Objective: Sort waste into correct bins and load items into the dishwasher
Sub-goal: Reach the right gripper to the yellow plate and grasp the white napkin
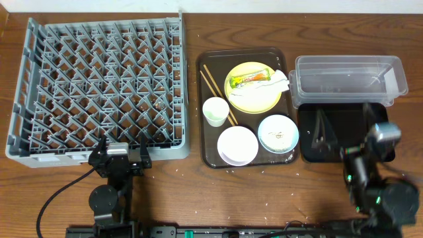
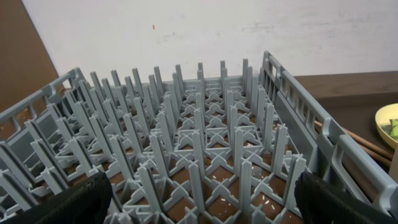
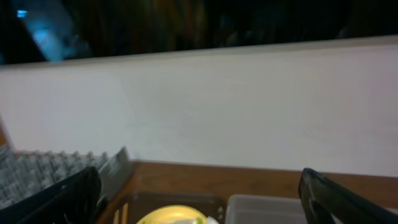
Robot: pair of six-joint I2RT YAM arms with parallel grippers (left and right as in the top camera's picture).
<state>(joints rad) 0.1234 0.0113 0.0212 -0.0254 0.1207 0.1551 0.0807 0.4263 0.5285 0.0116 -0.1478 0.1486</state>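
Blurrily, right pincer [image 3: 199, 193] sits apart w/ yellow plate [image 3: 171, 216] cut off below; left pincer [image 2: 202, 196] apart too.

Overhead straight down on table [image 1: 192, 185], left wrist close over dish rack [image 2: 205, 155] (also seen overhead), right wrist facing wall [image 3: 217, 112]

On yellow plate [image 1: 254, 99]: orange-green wrapper [image 1: 250, 79], lying flat.

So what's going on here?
Nothing picked up yet. Left gripper is at the near edge of the dish rack, right gripper by the black tray, both open and empty. The yellow plate with wrapper and napkin, cup, white bowl, blue bowl and chopsticks all sit on the brown tray.
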